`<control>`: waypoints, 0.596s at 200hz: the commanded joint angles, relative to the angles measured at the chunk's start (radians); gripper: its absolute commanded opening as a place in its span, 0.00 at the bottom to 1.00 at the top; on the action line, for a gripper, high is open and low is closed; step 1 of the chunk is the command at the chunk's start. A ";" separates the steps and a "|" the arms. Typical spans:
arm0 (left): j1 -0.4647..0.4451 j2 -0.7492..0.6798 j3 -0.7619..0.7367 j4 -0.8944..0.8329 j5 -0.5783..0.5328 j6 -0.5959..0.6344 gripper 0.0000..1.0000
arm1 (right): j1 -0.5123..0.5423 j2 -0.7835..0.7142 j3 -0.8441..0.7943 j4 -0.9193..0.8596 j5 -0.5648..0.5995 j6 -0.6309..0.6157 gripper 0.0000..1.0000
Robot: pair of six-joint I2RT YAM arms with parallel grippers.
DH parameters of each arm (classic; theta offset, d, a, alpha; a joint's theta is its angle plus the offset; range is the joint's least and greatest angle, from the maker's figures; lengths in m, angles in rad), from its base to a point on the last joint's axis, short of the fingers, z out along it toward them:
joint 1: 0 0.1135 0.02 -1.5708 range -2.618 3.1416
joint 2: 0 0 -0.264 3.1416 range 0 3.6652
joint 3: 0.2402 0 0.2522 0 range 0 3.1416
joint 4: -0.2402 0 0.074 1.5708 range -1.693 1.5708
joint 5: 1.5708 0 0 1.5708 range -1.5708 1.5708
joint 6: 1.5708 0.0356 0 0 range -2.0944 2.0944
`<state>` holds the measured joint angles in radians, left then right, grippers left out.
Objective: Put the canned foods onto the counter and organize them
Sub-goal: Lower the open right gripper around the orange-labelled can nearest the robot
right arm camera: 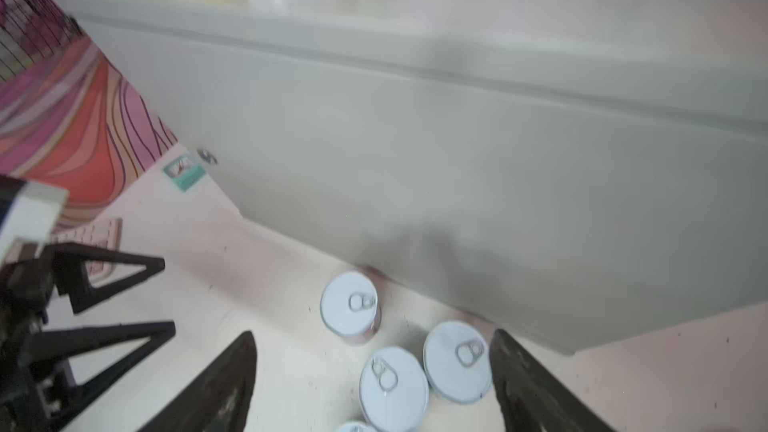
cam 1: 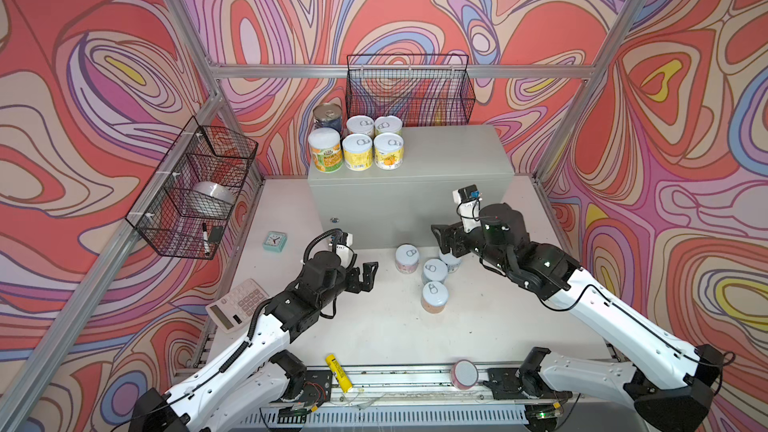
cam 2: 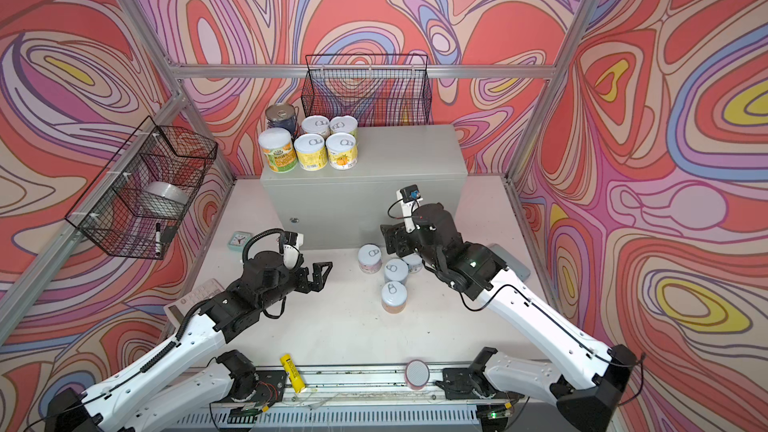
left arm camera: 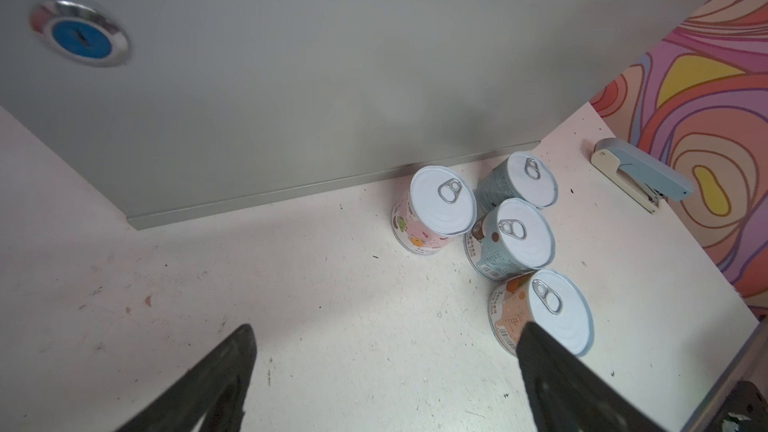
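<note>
Nearest to me, on the front rail (cam 1: 399, 376), lie a tube (cam 1: 338, 371) and a pink cylinder (cam 1: 464, 374); they are not part of my job. Further in, the left gripper (cam 1: 369, 276) hovers over the bare table (cam 1: 374, 326), its jaws wide apart and empty, pointing toward the cans.

Four cans stand on the table just in front of the counter. An orange can (cam 1: 434, 295) is nearest and a blue can (cam 1: 435, 271) is just behind it. A pink can (cam 1: 407, 257) is to the left, and a second blue can (cam 1: 451, 261) is partly hidden under the right gripper (cam 1: 438, 238). This gripper is also spread open and holds nothing.

On the counter (cam 1: 457, 151), six cans (cam 1: 357, 151) stand in two rows at the far left corner.

I judge the step in hand is picking the seventh can. The right gripper must come down around the second blue can. Its neighbour stands very close, so the fingers have little room there.
</note>
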<state>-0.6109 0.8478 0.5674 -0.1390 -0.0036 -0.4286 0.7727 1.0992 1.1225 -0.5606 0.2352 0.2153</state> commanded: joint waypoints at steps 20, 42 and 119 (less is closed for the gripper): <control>-0.022 -0.021 -0.042 0.099 0.002 -0.013 0.96 | 0.162 -0.155 -0.272 0.012 0.156 0.186 0.93; -0.025 -0.015 -0.089 0.123 -0.009 -0.024 0.94 | 0.230 -0.244 -0.424 0.108 0.195 0.274 0.94; -0.051 0.000 -0.129 0.177 -0.034 -0.046 0.93 | 0.356 -0.201 -0.610 0.208 0.209 0.424 0.95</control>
<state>-0.6559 0.8421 0.4541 -0.0063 -0.0154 -0.4572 1.1191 0.8772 0.5526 -0.4259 0.4389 0.5625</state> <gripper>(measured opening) 0.930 0.947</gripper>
